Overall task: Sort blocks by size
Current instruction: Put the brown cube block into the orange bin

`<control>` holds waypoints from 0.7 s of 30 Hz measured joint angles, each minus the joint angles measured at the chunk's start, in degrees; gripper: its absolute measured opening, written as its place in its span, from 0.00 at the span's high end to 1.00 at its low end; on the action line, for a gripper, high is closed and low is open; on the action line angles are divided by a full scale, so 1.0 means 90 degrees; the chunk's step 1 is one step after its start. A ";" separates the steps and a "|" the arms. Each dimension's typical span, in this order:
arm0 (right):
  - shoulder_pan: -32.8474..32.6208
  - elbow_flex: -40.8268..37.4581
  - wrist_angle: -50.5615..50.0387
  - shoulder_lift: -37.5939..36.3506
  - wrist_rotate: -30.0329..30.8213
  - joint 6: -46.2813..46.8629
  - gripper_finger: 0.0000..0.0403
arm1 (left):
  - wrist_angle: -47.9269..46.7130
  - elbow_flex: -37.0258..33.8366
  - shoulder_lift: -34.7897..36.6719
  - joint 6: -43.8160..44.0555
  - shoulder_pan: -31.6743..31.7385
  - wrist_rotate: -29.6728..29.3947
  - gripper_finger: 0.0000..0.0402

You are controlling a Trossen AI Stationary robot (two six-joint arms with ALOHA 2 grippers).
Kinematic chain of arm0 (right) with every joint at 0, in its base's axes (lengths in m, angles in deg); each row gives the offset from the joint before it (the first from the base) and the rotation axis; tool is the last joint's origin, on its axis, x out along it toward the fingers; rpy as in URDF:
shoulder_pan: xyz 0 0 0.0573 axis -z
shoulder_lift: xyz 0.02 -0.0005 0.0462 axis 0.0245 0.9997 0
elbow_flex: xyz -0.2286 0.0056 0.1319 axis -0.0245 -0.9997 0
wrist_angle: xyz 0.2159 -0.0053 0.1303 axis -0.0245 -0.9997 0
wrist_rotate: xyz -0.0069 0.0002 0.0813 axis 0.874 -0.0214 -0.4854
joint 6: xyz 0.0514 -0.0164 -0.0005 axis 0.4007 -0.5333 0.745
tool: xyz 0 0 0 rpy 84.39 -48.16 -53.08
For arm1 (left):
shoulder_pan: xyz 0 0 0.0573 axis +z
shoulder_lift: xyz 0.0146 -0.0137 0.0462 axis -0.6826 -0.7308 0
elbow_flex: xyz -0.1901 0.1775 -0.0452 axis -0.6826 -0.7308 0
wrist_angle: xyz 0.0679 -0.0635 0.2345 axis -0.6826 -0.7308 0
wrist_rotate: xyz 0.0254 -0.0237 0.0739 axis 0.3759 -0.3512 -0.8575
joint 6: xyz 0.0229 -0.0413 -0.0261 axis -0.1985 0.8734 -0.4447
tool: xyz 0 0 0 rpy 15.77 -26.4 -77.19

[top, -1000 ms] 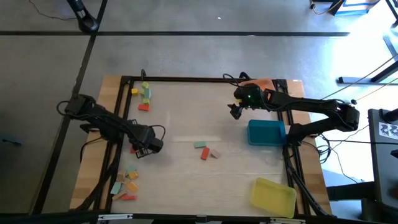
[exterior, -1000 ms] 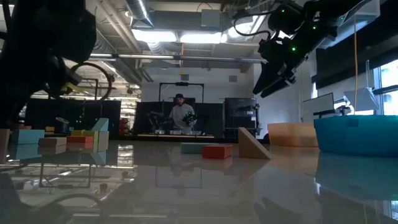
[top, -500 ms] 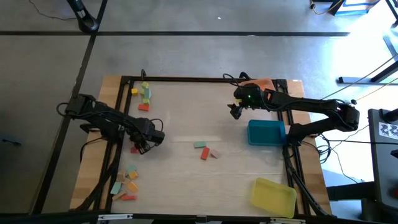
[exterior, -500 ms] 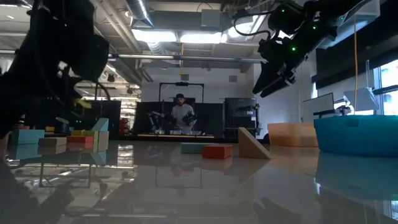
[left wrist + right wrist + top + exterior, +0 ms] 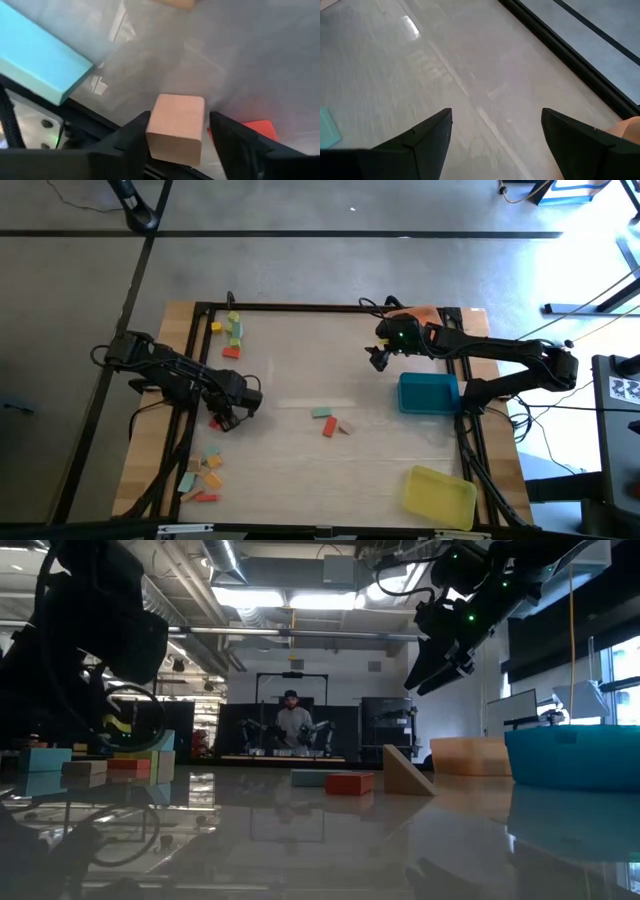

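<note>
My left gripper (image 5: 228, 416) hangs low over the table's left side, its open fingers on either side of a tan cube (image 5: 176, 129). A red block (image 5: 213, 422) lies on the table right beside it. The cube is hidden under the gripper in the high view. More blocks lie in a far-left group (image 5: 232, 332), a near-left group (image 5: 205, 475) and a centre group (image 5: 330, 421). My right gripper (image 5: 377, 361) waits open, high above the table's far right part. My left gripper comes down at a slant over the tan cube, with one finger (image 5: 131, 136) close against the cube's side (image 5: 152, 125) and the other finger (image 5: 235, 142) a thin gap away. I cannot tell whether either touches. The gripper's own body hides the cube's underside.
An orange tray (image 5: 427, 314), a blue tray (image 5: 428, 393) and a yellow tray (image 5: 440, 495) stand along the right side. A long teal block (image 5: 40, 55) lies close to the left gripper. A black frame (image 5: 300, 307) rims the table. A person stands far behind the table.
My left gripper has sunk toward the table, tipped further downward and shifted a little toward the table's left edge, closer to the red block. My right arm has kept still.
</note>
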 joint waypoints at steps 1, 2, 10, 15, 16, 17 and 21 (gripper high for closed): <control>0.0000 0.0000 0.0000 0.0000 0.0000 0.0000 0.25 | 0.0010 0.0000 0.0000 -0.0026 0.0000 0.0026 0.57; 0.0000 0.0000 -0.0002 0.0000 0.0000 0.0000 0.25 | 0.0019 0.0000 0.0000 -0.0089 0.0000 0.0038 0.61; -0.0005 0.0000 -0.0064 -0.0039 -0.0101 -0.0001 0.25 | -0.0469 0.0273 -0.0019 -0.0503 -0.0127 -0.0081 0.71; -0.0005 0.0002 -0.0035 -0.0203 -0.0601 -0.0014 0.25 | -0.0896 0.0962 -0.0019 -0.0580 -0.0385 -0.1115 0.71; -0.0005 0.0002 -0.0006 -0.0217 -0.0740 -0.0015 0.25 | -0.0929 0.1122 -0.0018 -0.0625 -0.0454 -0.1352 0.71; -0.0005 0.0006 0.0034 -0.0223 -0.0913 -0.0008 0.25 | -0.0936 0.1290 -0.0017 -0.0679 -0.0516 -0.1582 0.71; -0.0008 0.0005 0.0279 -0.0202 -0.1671 0.0055 0.25 | -0.0794 0.1923 -0.0015 -0.1053 -0.0787 -0.2751 0.71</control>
